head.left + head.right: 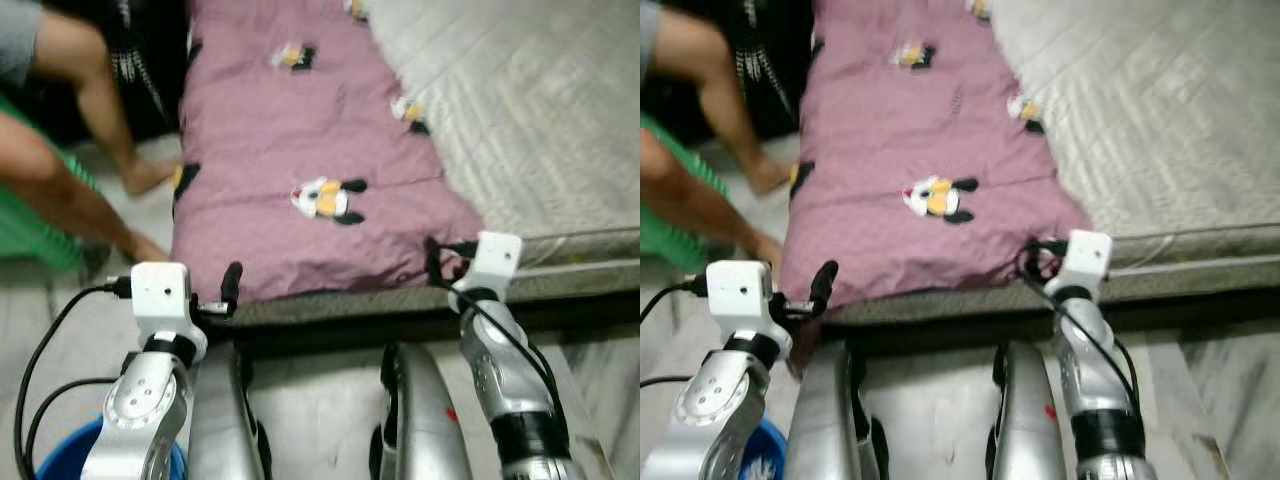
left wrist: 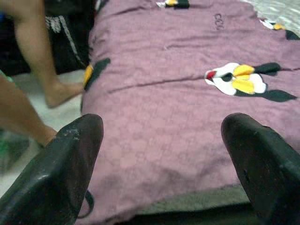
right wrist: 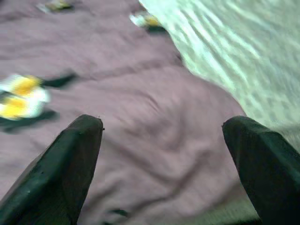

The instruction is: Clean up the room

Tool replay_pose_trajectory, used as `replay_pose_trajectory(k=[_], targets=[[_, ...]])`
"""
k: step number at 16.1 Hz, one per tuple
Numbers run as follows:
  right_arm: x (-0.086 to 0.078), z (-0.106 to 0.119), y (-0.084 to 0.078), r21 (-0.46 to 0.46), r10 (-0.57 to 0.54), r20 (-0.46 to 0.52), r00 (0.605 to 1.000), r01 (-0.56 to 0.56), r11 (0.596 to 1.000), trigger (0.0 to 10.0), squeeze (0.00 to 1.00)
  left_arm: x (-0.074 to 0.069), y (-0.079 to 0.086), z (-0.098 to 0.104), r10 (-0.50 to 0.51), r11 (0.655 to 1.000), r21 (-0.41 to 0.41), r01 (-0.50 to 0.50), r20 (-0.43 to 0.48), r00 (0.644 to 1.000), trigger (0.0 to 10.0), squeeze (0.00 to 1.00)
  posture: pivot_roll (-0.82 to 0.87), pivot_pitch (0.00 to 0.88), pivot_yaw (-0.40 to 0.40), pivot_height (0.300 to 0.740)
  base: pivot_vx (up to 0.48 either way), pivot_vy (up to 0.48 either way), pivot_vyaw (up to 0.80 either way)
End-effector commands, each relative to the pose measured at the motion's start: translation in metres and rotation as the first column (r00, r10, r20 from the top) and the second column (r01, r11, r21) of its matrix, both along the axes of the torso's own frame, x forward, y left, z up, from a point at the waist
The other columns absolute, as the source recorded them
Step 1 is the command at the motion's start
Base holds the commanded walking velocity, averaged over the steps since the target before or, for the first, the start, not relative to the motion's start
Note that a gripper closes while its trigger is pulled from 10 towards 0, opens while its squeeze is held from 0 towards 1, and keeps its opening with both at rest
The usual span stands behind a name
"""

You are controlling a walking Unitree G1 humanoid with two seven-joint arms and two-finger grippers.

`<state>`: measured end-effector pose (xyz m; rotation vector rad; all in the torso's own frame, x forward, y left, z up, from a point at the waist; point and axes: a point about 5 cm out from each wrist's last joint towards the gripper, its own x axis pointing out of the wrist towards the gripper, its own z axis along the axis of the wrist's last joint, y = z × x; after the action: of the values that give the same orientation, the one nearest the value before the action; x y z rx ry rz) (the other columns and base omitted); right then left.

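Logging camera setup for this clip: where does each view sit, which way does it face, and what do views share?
Left eye view: on the head, looking forward and down at the purple blanket on the bed; both silver arms show, and a person's legs to the left.
Right eye view: the same scene from the other eye.
Left wrist view: along the open left gripper at the blanket's near edge.
Right wrist view: along the open right gripper at the blanket's corner.
All share the blanket.

Spread left hand (image 2: 161, 159) above purple blanket (image 2: 173, 117)
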<state>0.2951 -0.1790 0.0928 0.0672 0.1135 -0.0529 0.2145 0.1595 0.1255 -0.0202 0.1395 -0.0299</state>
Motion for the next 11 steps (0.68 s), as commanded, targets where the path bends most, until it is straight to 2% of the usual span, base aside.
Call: replay_pose_trajectory(k=[1, 2, 4, 6, 8, 11], targets=[[-0.002, 0.002, 0.008, 0.000, 0.049, -0.005, 0.999, -0.049, 0.999, 10.0, 1.00, 0.000, 0.005, -0.005, 0.024, 1.000, 0.015, -0.024, -0.012, 1.000, 10.0, 0.00, -0.03, 0.000, 0.049, 0.543, 0.000, 0.000, 0.00], [-0.005, 0.018, 0.019, -0.042, 0.187, 0.028, 0.982, -0.186, 0.982, 10.0, 0.00, 0.008, 0.005, -0.009, 0.022, 0.999, 0.023, -0.022, 0.000, 1.000, 10.0, 0.00, -0.04, 0.000, 0.068, 0.543, 0.000, 0.000, 0.00], [-0.010, 0.025, 0.023, -0.086, 0.257, 0.048, 0.965, -0.252, 0.964, 10.0, 0.00, 0.014, 0.007, -0.009, 0.024, 0.999, 0.028, -0.024, 0.013, 1.000, 10.0, 0.00, -0.05, 0.000, 0.076, 0.543, 0.000, 0.000, 0.00], [-0.014, 0.033, 0.029, -0.079, 0.282, 0.098, 0.955, -0.275, 0.958, 10.0, 0.00, 0.017, 0.009, -0.011, 0.026, 0.999, 0.035, -0.027, 0.029, 0.999, 10.0, 0.00, -0.06, 0.000, 0.066, 0.543, 0.000, 0.000, 0.00], [-0.011, 0.042, 0.030, -0.054, 0.224, 0.146, 0.963, -0.219, 0.974, 10.0, 0.00, 0.020, 0.011, -0.012, 0.032, 0.998, 0.043, -0.034, 0.049, 0.998, 10.0, 0.00, -0.05, 0.000, 0.052, 0.553, 0.000, 0.000, 0.00], [-0.002, 0.048, 0.031, -0.007, 0.120, 0.165, 0.979, -0.120, 0.993, 10.0, 0.00, 0.022, 0.012, -0.011, 0.042, 0.998, 0.038, -0.044, 0.069, 0.997, 10.0, 0.00, -0.05, 0.000, 0.053, 0.590, 0.000, 0.000, 0.00]])
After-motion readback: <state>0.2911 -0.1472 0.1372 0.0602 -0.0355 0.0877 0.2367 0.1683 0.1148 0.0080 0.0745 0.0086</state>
